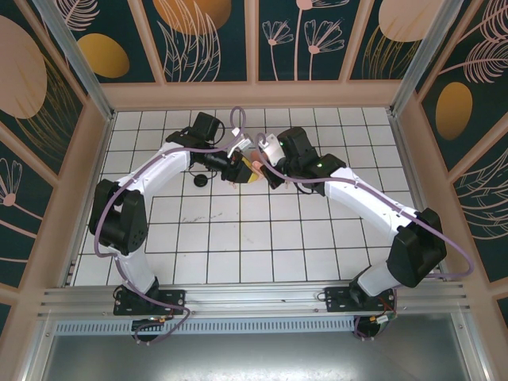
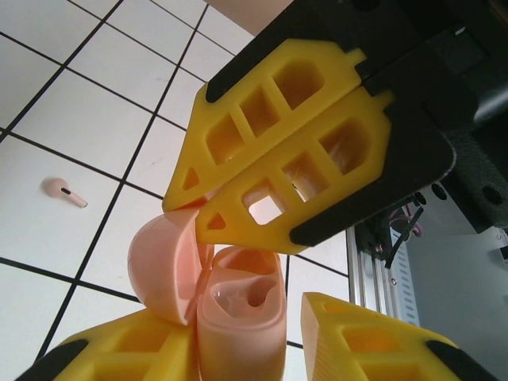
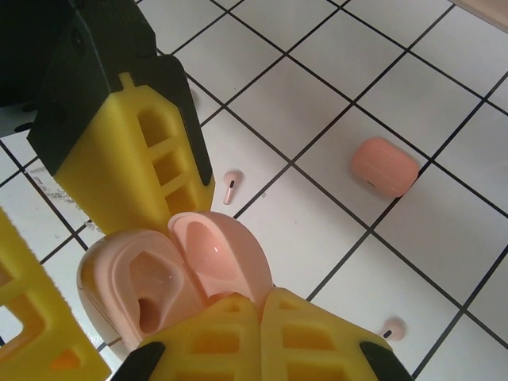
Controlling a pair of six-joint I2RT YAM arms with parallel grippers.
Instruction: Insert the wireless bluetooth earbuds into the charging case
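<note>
A pale pink charging case (image 2: pixel 238 317) hangs open above the tiles, both wells empty, its lid (image 3: pixel 218 254) swung back. My right gripper (image 3: pixel 260 295) is shut on the lid's edge. My left gripper (image 2: pixel 242 317) stands around the case body. One finger (image 2: pixel 119 349) lies against it and the other finger (image 2: pixel 365 341) is a narrow gap away. Both grippers meet at the table's middle back (image 1: pixel 246 168). A pale pink earbud (image 2: pixel 65 192) lies on the tiles to the left. In the right wrist view one earbud (image 3: pixel 231 185) lies beyond the case and another (image 3: pixel 392 327) lies at lower right.
A closed coral case (image 3: pixel 384 165) rests on the tiles just behind the grippers. A small black case (image 1: pixel 201 181) sits just left of them. White tiled floor (image 1: pixel 254 238) spreads in front, with patterned walls around it.
</note>
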